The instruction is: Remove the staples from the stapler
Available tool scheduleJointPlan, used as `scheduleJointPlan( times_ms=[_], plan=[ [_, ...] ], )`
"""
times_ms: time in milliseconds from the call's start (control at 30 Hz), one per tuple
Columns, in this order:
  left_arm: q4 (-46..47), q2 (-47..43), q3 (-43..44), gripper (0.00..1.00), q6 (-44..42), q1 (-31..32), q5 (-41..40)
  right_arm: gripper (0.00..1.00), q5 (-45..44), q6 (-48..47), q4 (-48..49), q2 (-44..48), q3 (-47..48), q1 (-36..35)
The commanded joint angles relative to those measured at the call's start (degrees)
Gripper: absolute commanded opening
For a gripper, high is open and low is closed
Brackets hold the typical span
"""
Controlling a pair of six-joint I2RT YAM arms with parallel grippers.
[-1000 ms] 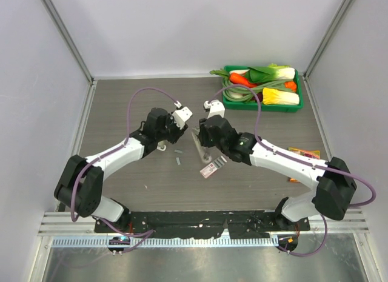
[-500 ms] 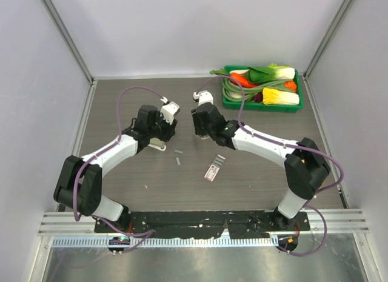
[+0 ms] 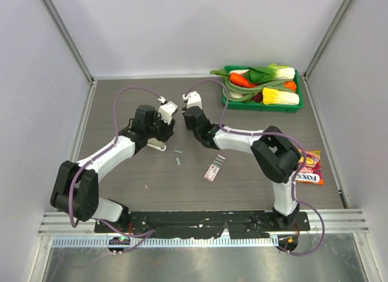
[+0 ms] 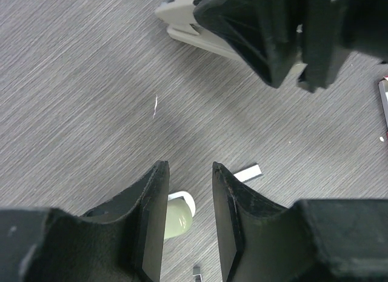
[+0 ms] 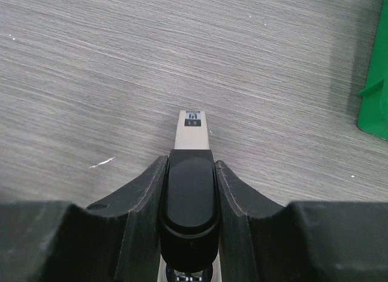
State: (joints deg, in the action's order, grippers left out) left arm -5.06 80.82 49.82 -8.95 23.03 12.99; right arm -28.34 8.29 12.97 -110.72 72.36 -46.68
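My right gripper (image 3: 190, 120) is shut on the stapler (image 5: 194, 131). A pale beige bar juts forward from between my fingers (image 5: 191, 161), with a black oblong part on top. In the left wrist view the stapler's white underside (image 4: 188, 18) shows beside those fingers. My left gripper (image 3: 159, 135) is open and empty (image 4: 186, 168), above the table. Thin silvery staples lie loose on the table (image 3: 178, 151) (image 3: 178, 161) (image 3: 219, 159); one strip shows in the left wrist view (image 4: 248, 171).
A small pale object with a white rim (image 4: 179, 215) (image 3: 159, 147) lies under my left fingers; I cannot tell what it is. A pink-and-white box (image 3: 211, 171) lies near the staples. A green tray (image 3: 260, 108) of toy vegetables stands back right. A snack packet (image 3: 308, 173) lies at the right.
My right gripper has carried the stapler away from the box, down and to the left. My left gripper has shifted slightly left. The snack packet now shows mostly.
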Motion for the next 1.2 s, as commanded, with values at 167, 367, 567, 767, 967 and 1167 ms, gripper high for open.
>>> scheduleJointPlan(
  times_ms=[167, 367, 567, 767, 967, 1167],
  plan=[
    [-1.5, -1.3, 1.4, 0.38, 0.3, -0.7, 0.1, 0.08, -3.2, 0.1, 2.6, -3.7, 5.6, -1.3],
    [-3.5, -1.3, 3.1, 0.38, 1.0, -1.0, 1.0, 0.39, 0.6, 2.7, -4.8, 0.4, 3.3, -1.2],
    [-5.7, -2.2, 4.1, 0.39, 0.9, -1.2, 1.4, 0.5, 3.3, 5.1, -10.5, 5.5, -0.2, -1.2],
    [-8.7, -3.9, 5.0, 0.39, -0.4, -1.5, 1.3, 0.52, 2.5, 9.8, -19.4, 13.8, -3.2, -1.3],
    [-10.3, -5.1, 5.0, 0.39, -1.2, -1.9, 1.5, 0.37, 2.3, 19.0, -29.8, 28.3, -14.9, -3.5],
    [-12.1, -5.6, 6.1, 0.39, -1.2, -2.1, 2.7, 0.14, 2.6, 31.2, -40.2, 39.9, -25.9, -8.2]
  ],
)
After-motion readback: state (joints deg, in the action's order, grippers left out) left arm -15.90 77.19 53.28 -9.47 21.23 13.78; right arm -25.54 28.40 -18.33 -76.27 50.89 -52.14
